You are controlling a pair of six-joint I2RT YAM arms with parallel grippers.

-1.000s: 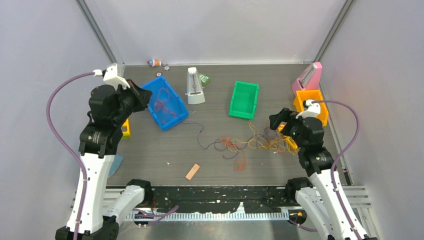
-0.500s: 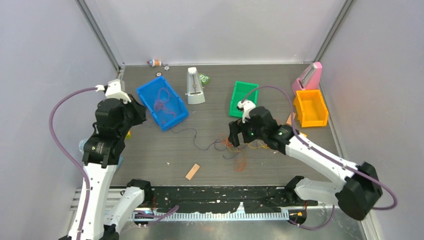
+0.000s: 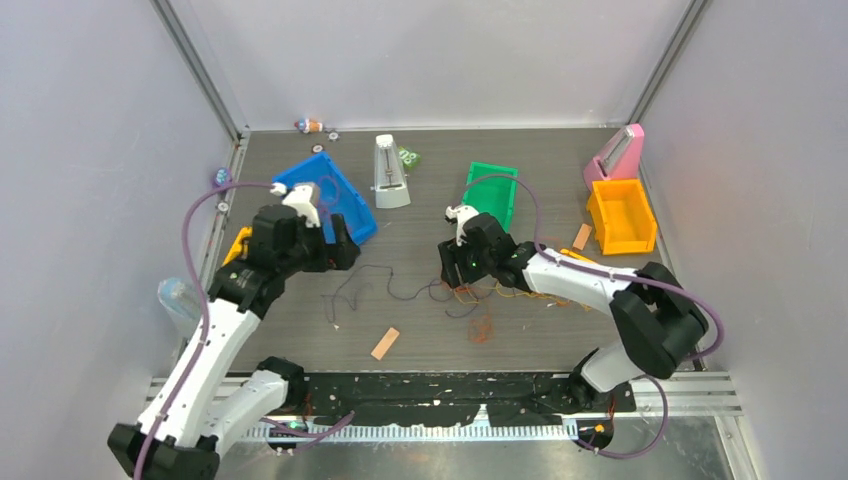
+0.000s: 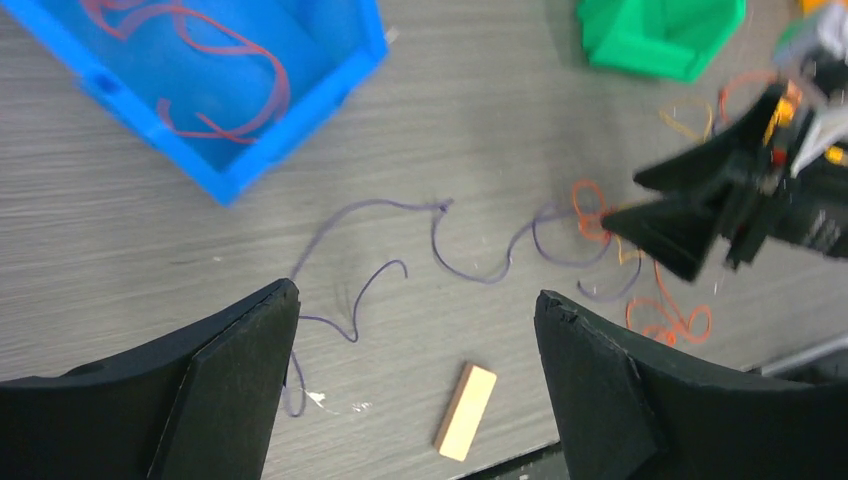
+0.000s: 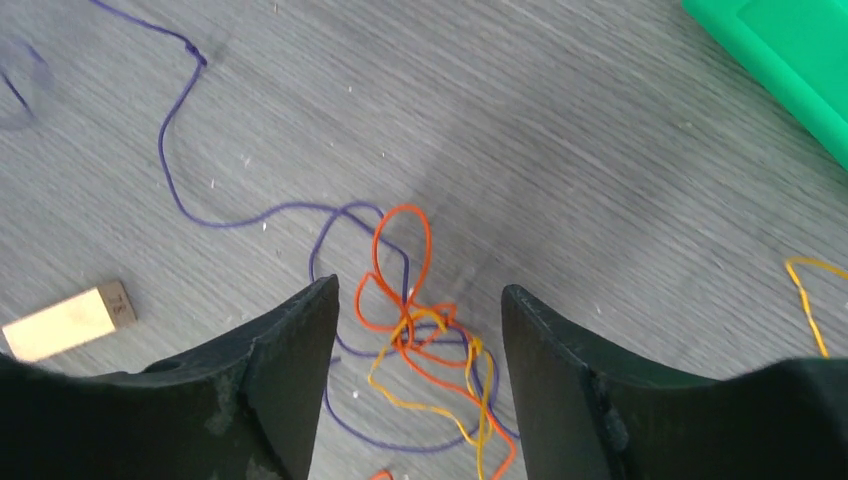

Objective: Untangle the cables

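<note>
The cables lie mid-table. A long purple cable point(image 3: 385, 285) point(image 4: 440, 235) snakes from left of centre into a knot of orange, yellow and purple strands point(image 5: 425, 335). Yellow loops point(image 3: 540, 285) spread to the right and a small orange coil point(image 3: 482, 327) lies nearer me. A red cable point(image 4: 230, 70) lies in the blue bin point(image 4: 240, 165). My left gripper point(image 3: 345, 250) point(image 4: 417, 295) hangs open above the purple cable's left end, holding nothing. My right gripper point(image 3: 448, 275) point(image 5: 418, 290) is open, its jaws astride the knot without pinching it.
A tan wooden stick point(image 3: 385, 343) point(image 4: 465, 410) lies near the front edge. A green bin point(image 3: 490, 195), a white metronome-shaped object point(image 3: 390, 172), an orange bin point(image 3: 622, 215) and a pink object point(image 3: 615, 152) stand toward the back. Grey walls enclose the table.
The left gripper left the blue bin, came toward the middle and opened; the purple cable's end now lies on the table. The right arm swung left onto the knot, its jaws narrowing.
</note>
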